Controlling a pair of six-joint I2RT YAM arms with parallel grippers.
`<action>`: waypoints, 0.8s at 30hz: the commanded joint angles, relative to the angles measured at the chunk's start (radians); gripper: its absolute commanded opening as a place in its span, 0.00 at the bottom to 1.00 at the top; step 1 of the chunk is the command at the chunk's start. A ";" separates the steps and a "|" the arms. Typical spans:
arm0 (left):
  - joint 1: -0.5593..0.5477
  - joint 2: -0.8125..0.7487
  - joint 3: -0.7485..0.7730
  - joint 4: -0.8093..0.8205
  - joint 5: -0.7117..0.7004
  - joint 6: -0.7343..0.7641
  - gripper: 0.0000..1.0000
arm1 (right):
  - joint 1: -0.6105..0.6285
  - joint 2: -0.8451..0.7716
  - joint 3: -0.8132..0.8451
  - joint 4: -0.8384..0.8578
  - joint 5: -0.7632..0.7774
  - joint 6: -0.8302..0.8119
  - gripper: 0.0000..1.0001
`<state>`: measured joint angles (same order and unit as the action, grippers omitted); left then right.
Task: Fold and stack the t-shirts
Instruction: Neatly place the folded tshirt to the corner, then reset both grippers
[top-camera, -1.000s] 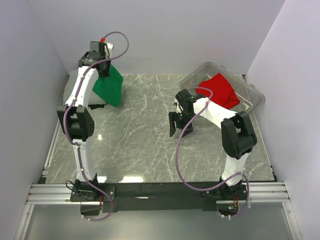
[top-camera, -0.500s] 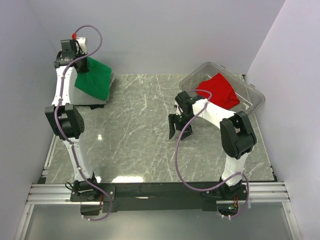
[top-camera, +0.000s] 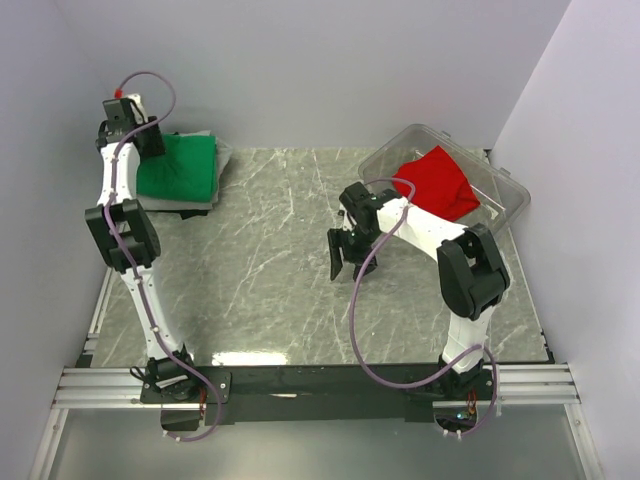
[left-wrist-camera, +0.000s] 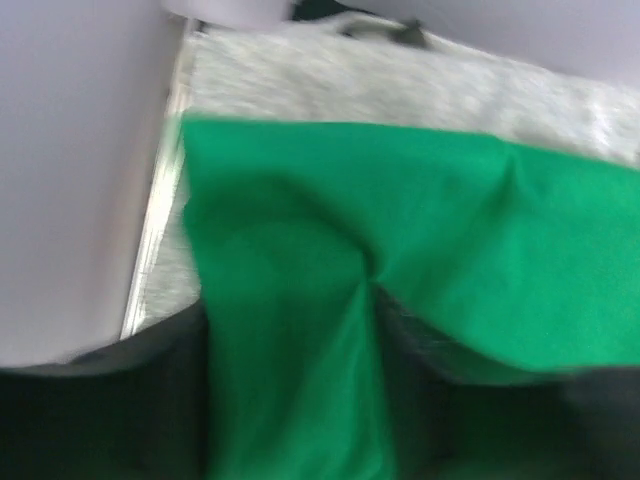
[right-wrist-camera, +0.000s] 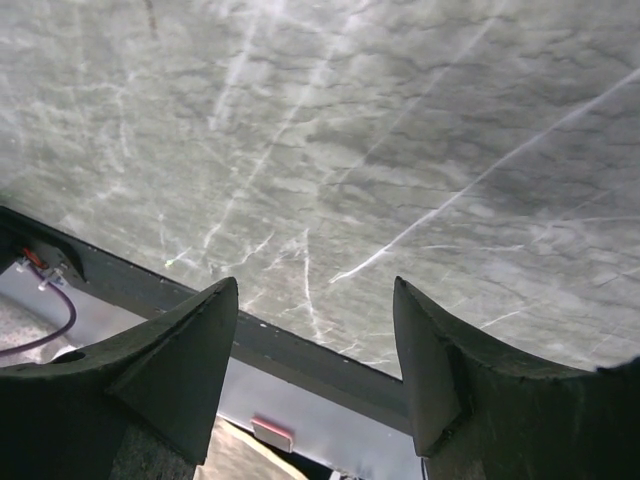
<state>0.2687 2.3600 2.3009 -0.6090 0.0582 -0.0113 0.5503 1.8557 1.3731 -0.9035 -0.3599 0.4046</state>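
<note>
The bright green t-shirt (top-camera: 180, 168) lies folded at the table's back left corner, on top of the grey t-shirt (top-camera: 223, 166), whose edge shows beside it. My left gripper (top-camera: 150, 142) hangs over the green shirt's far left edge. In the left wrist view its dark fingers (left-wrist-camera: 120, 400) stand apart, and a bunched fold of green cloth (left-wrist-camera: 300, 330) lies between them. The red t-shirt (top-camera: 440, 180) sits crumpled in the clear bin (top-camera: 508, 188). My right gripper (top-camera: 348, 262) is open and empty above the bare table middle (right-wrist-camera: 315, 340).
White walls close in on the left, back and right. A metal rail (top-camera: 300, 385) runs along the near edge by the arm bases. The left wall stands right next to the left gripper.
My left arm swung the green shirt left and back and laid it flat on the grey one, then its jaws spread. The right gripper drifted slightly left.
</note>
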 joint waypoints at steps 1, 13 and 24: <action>0.004 -0.024 0.072 0.072 -0.105 -0.087 0.70 | 0.022 -0.010 0.056 -0.023 0.012 0.013 0.70; -0.029 -0.247 -0.115 0.094 -0.288 -0.189 1.00 | 0.023 -0.133 0.058 0.077 0.094 0.059 0.71; -0.186 -0.671 -0.685 0.153 -0.379 -0.242 0.99 | 0.023 -0.262 -0.009 0.235 0.220 0.062 0.71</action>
<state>0.1295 1.7836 1.6951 -0.4965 -0.2687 -0.2317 0.5697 1.6516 1.3811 -0.7517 -0.2077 0.4606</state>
